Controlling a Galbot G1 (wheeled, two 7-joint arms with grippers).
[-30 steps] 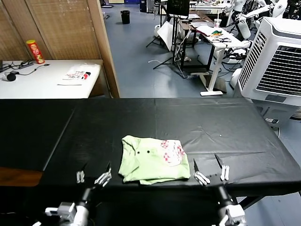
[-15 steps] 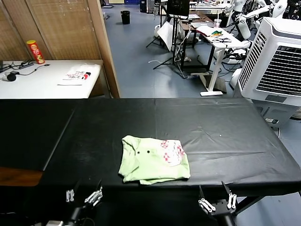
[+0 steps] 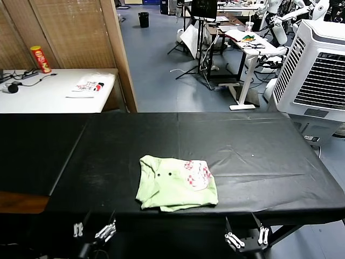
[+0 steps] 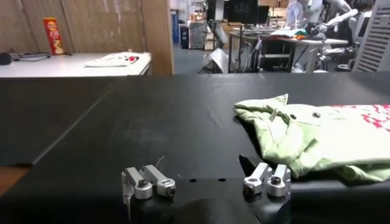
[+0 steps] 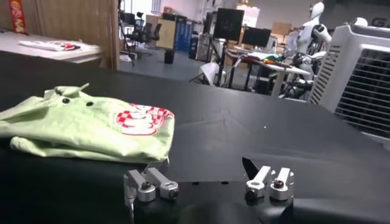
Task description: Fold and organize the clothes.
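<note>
Both grippers, left (image 3: 91, 231) and right (image 3: 246, 238), hang spread at our table's (image 3: 269, 151) near edge; the shirt (image 3: 175, 183) looks folded, so we judge tidying remains.

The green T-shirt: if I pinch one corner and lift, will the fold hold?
Probably not. The T-shirt is soft cloth, loosely folded with rumpled edges, so it would likely droop and unfold. It looks light. On the smooth black table cover, a push may bunch it rather than slide it.
</note>
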